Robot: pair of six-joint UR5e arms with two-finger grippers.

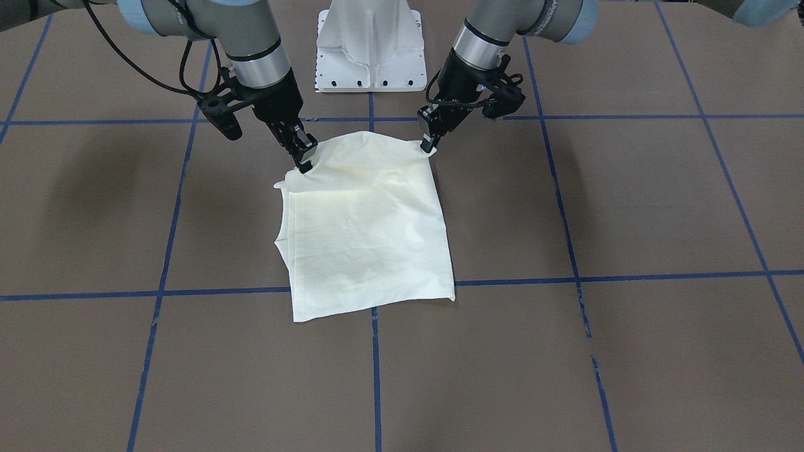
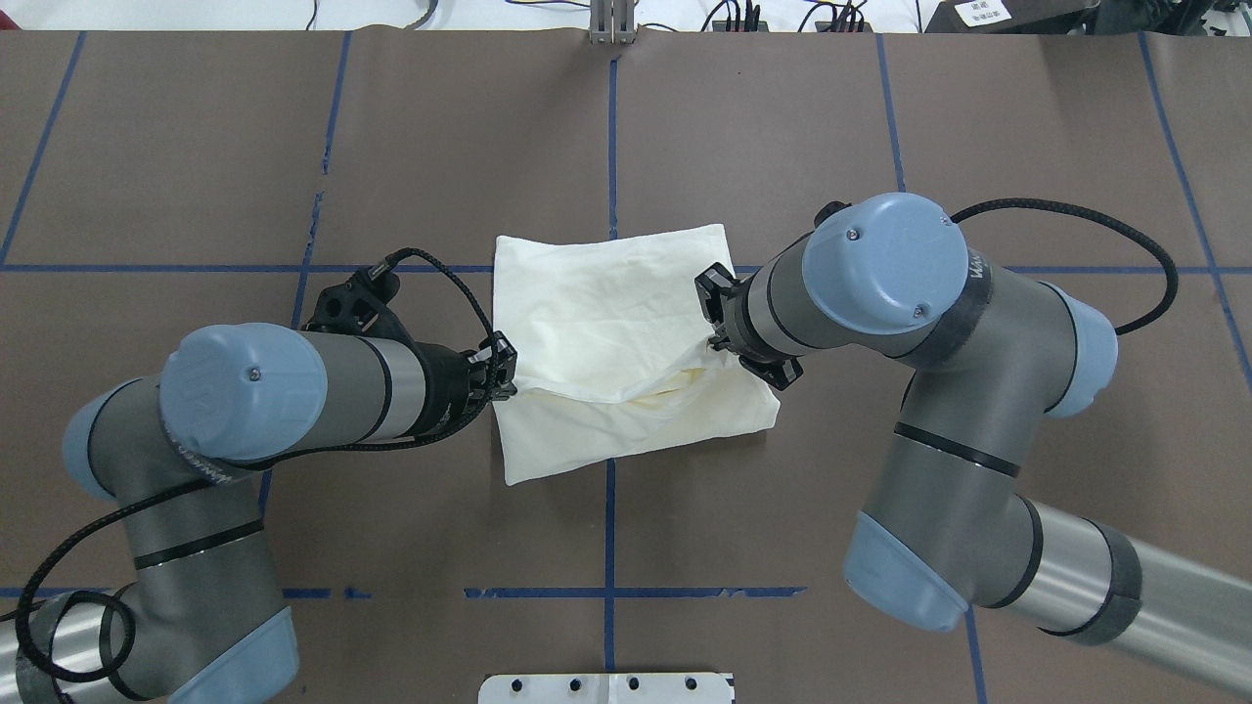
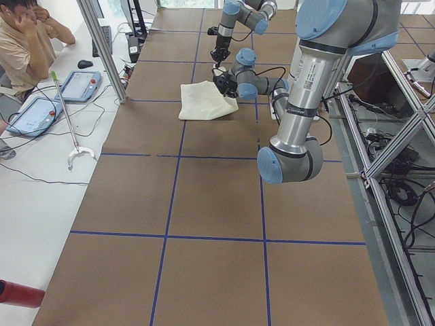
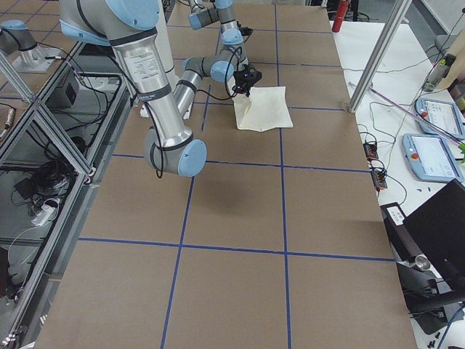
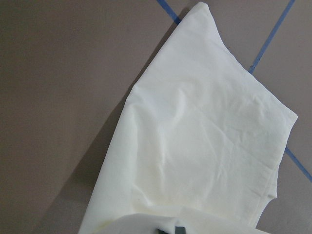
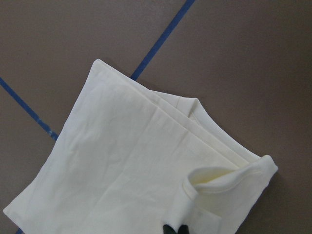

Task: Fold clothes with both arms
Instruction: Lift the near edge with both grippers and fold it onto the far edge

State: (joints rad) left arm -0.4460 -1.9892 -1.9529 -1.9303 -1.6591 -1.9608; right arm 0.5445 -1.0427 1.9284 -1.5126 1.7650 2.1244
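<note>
Two corners of the folded cream shirt [image 1: 367, 232], lying plain side up at the centre of my front view, are pinched. The left gripper [image 1: 429, 145], on the frame's right, is clamped on one upper corner, and the right gripper [image 1: 306, 160], on the frame's left, is clamped on the other. The shirt's lower edge crosses a blue tape line [image 1: 628, 276] on the brown table [image 1: 628, 207].
</note>
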